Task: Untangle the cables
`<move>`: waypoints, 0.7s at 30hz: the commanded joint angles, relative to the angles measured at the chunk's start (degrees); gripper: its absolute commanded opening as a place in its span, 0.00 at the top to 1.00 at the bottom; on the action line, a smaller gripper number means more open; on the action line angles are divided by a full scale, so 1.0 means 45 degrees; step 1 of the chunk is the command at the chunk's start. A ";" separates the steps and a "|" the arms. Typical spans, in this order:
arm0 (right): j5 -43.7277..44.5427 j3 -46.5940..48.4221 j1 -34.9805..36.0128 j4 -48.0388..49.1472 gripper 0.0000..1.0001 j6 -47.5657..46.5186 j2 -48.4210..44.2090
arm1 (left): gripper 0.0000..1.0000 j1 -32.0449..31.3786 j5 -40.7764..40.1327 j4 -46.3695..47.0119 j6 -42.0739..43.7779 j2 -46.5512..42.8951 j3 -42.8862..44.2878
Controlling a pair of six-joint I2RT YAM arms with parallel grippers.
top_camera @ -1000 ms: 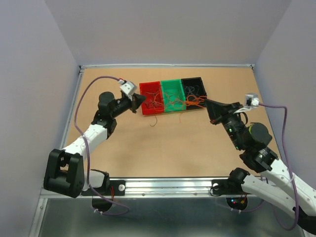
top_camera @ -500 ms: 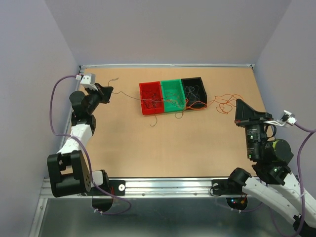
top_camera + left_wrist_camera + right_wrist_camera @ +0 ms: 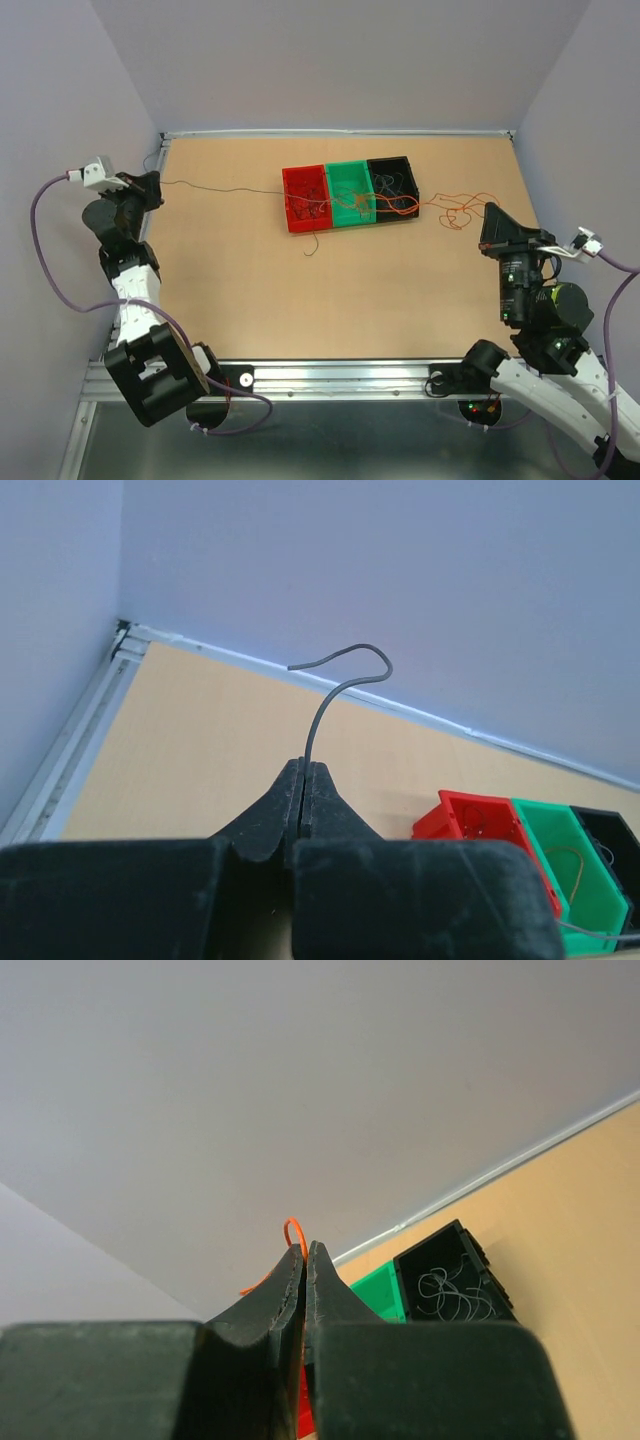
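At the far left of the overhead view, the left gripper (image 3: pixel 152 186) has swung away from the red bin (image 3: pixel 303 172) out to the edge of the table (image 3: pixel 300 300). Its jaws are clamped on a thin grey wire (image 3: pixel 225 188), now drawn almost straight back to that bin. The rest of the cables (image 3: pixel 372 203) lie knotted over the red bin, the green bin (image 3: pixel 346 166) and the black bin (image 3: pixel 388 160). At the right, the right gripper (image 3: pixel 491 212), pinched shut on a curly orange wire (image 3: pixel 455 208), has also moved outward. Two strands look nearly freed, but the knot remains.
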 commanded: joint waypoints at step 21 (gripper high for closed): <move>0.0861 0.0345 0.0045 -0.0198 0.99 -0.0756 -0.1086 | 1.00 0.3254 0.2178 0.2760 -0.3185 -0.0132 0.0105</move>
